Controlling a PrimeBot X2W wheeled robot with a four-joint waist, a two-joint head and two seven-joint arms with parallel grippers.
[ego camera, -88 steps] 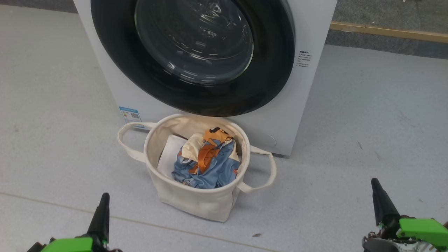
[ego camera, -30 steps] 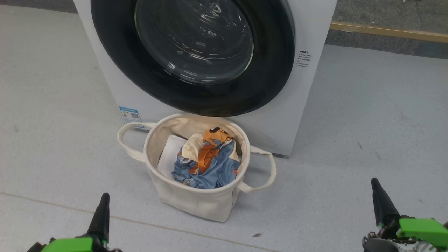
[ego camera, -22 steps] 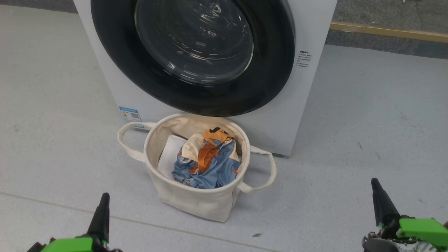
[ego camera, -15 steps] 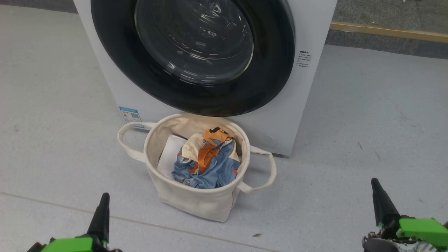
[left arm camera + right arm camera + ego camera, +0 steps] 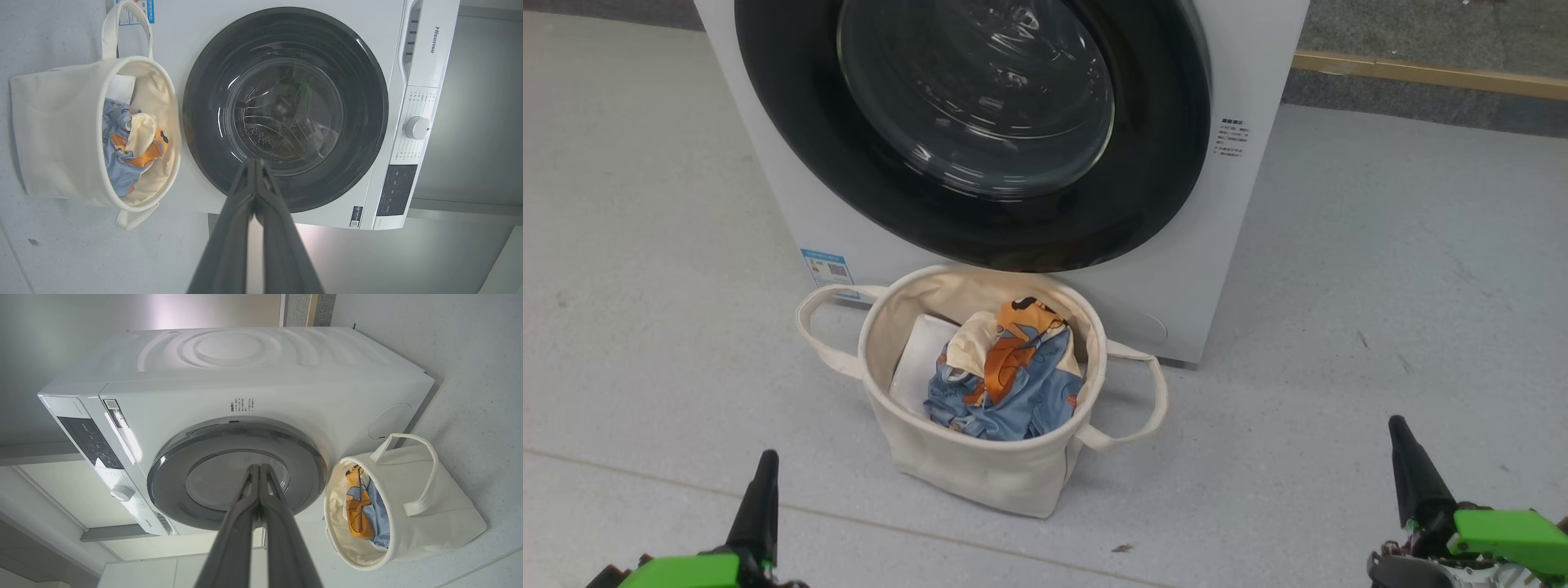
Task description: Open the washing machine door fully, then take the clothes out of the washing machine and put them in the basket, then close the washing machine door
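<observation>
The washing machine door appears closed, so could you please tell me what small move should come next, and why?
Probably just rest where it is: the washing machine door looks shut against the washing machine, the clothes lie in the basket, and the left gripper and right gripper are shut and empty.

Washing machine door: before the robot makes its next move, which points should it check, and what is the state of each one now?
1. Washing machine door shut flush on the washing machine: ok.
2. Clothes lying inside the basket: ok.
3. No fabric caught at the door rim: ok.
4. Drum empty: cannot tell; no fabric shows through the glass, but reflections hide part of it.
5. Left gripper and right gripper shut, holding nothing, clear of the basket: ok.
6. Basket upright in front of the machine: ok.
</observation>
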